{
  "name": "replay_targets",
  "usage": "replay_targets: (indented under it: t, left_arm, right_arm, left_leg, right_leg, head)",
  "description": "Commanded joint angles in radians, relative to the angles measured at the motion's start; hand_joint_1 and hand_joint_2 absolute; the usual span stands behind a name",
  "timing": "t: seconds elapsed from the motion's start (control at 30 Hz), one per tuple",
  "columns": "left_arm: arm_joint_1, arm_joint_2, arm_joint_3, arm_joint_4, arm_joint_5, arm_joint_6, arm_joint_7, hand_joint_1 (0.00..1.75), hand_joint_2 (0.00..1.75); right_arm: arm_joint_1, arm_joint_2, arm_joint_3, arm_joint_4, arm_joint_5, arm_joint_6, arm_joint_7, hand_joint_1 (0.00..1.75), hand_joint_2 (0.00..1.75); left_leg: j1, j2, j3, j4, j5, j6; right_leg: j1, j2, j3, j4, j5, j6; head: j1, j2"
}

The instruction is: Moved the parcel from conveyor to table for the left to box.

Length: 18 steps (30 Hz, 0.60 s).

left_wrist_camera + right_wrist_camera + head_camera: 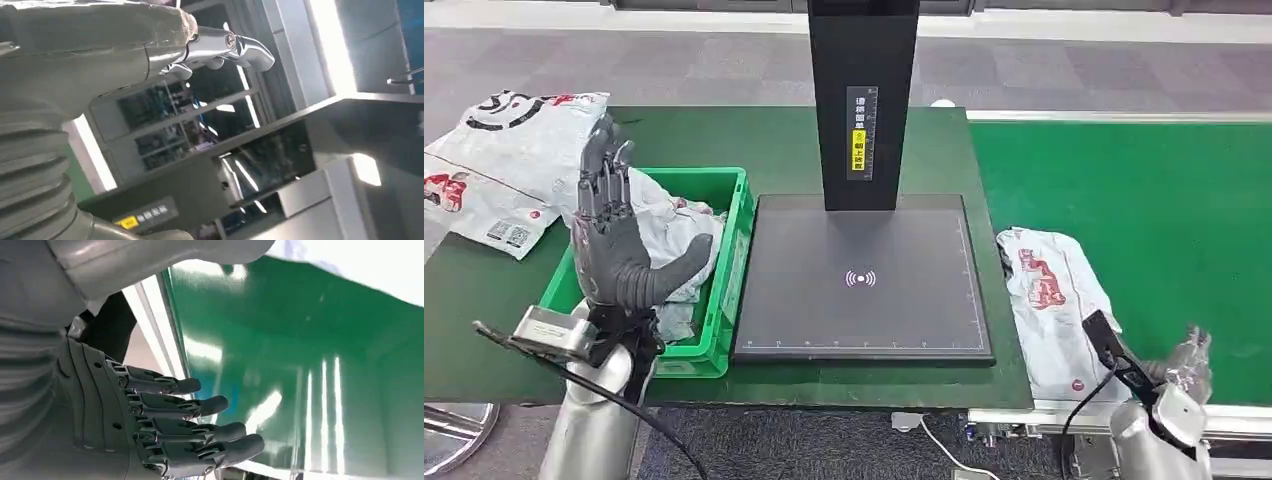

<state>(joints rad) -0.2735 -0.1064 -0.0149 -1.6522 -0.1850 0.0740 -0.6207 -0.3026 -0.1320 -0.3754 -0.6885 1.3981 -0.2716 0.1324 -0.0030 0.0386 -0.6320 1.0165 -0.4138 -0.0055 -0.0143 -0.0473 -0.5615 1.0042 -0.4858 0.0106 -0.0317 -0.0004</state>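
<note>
Step now: the reach has not started, I think. Nothing is picked up yet.
Parcel: the white parcel (1049,300) lies flat on the green conveyor (1164,230), lower right of the head picture, just beside the table edge.
Right hand: the right hand (165,425) is low by the belt's near edge, fingers (200,405) spread apart and holding nothing.
Left hand: the left hand (614,235) is raised above the green box (729,250) at the left, fingers straight and apart, holding nothing.
Table spot: the black pad (864,280) in the middle is bare.
Next move: the right hand likely needs to go up and over the parcel, grab it, then carry it left onto the pad.
</note>
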Motion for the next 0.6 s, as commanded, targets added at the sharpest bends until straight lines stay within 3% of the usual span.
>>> replay_targets:
  t: [0.03, 0.1, 0.17, 0.57, 0.6]
  left_arm:
    - [0.084, -0.01, -0.104, -0.052, -0.114, 0.063, -0.005, 0.0, 1.75]
    - [0.098, -0.004, -0.123, -0.047, -0.142, 0.068, -0.008, 0.0, 1.75]
    - [0.09, -0.005, -0.131, -0.035, -0.148, 0.067, -0.007, 0.0, 1.75]
    - [0.072, 0.006, -0.145, 0.002, -0.168, 0.039, 0.018, 0.0, 1.75]
    - [0.073, 0.007, -0.146, 0.004, -0.165, 0.035, 0.016, 0.0, 1.75]
  right_arm:
    - [-0.005, 0.048, -0.151, 0.09, -0.352, 0.121, -0.314, 0.0, 1.75]
    - [-0.013, 0.077, -0.164, 0.085, -0.456, 0.189, -0.424, 0.0, 1.75]
    - [-0.022, 0.098, -0.117, 0.08, -0.495, 0.223, -0.452, 0.0, 1.75]
    - [-0.066, 0.121, 0.011, 0.093, -0.591, 0.257, -0.456, 0.0, 1.75]
    - [-0.066, 0.115, 0.022, 0.104, -0.603, 0.249, -0.459, 1.75, 1.75]
  left_leg:
    - [0.001, -0.003, 0.003, -0.002, 0.0, 0.0]
    - [0.001, -0.002, 0.003, -0.002, 0.0, -0.001]
    - [0.001, -0.001, 0.004, -0.002, -0.001, -0.001]
    - [0.001, 0.001, 0.001, -0.001, 0.0, -0.001]
    - [0.001, 0.001, 0.002, -0.001, 0.0, -0.001]
  right_leg:
    - [0.0, 0.002, 0.003, -0.002, 0.0, 0.0]
    - [0.001, 0.004, 0.004, -0.003, 0.0, -0.001]
    - [0.001, 0.006, 0.004, -0.003, 0.001, -0.001]
    - [0.001, 0.005, 0.001, 0.0, 0.001, -0.001]
    - [0.001, 0.007, 0.001, -0.001, 0.001, -0.001]
  head:
    - [0.0, 0.0]
    - [0.0, 0.0]
    - [0.0, 0.0]
    - [0.0, 0.0]
    - [0.0, 0.0]
